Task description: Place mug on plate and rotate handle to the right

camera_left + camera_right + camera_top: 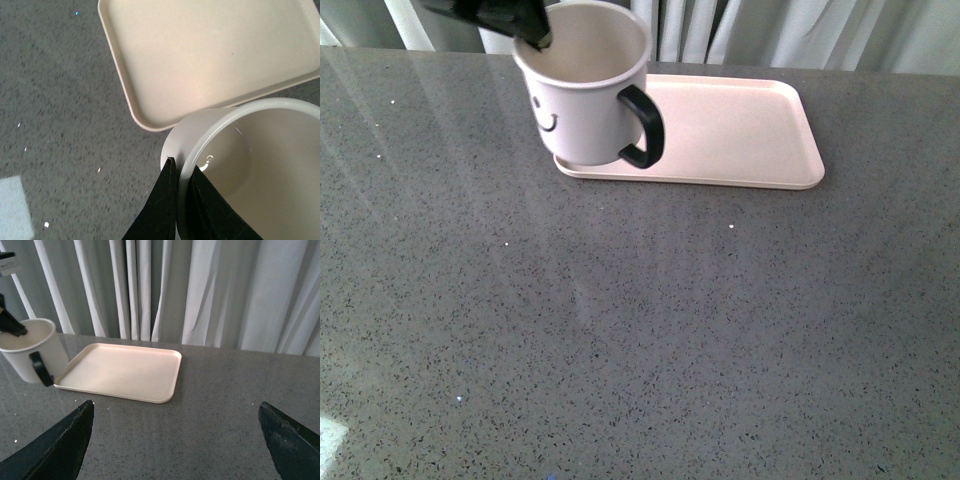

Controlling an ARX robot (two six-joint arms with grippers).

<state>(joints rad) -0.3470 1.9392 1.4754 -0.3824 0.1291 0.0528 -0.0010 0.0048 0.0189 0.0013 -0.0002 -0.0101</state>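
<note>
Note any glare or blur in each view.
Front view: pale light streaks cross the table, bright patch at lower left. Left wrist view: small highlight inside the mug. Right wrist view: fingers of the right gripper soft and dark, plate crisp.

This is looking like a home-style room, perhaps a kitchen or dining corner, though which one is not showing. A dark speckled stone counter (640,330) is filling the view, pale pleated curtains (200,290) are hanging behind it, and household crockery, a mug (582,100) and a pink plate (740,125), is showing at its far side.
</note>
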